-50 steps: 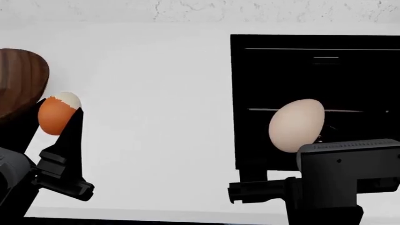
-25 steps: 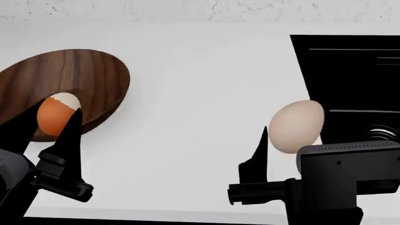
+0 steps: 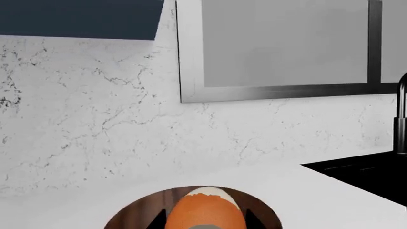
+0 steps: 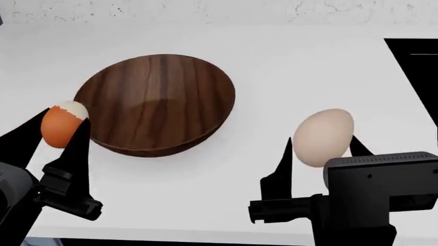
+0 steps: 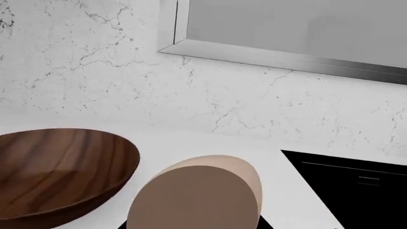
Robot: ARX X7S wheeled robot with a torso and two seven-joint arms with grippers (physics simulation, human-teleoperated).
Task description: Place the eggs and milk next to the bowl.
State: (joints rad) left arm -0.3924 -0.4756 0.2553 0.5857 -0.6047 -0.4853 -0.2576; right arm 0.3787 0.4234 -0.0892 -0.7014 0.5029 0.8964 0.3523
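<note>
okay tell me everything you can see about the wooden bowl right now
The bowl is wide, round and shallow, of dark brown wood with grain running lengthwise. It sits upright on the white counter and looks empty. In the head view it lies between the two held eggs, nearer the orange one, which overlaps its rim there; the beige egg is clearly apart. Nothing visibly touches it but the counter.
</note>
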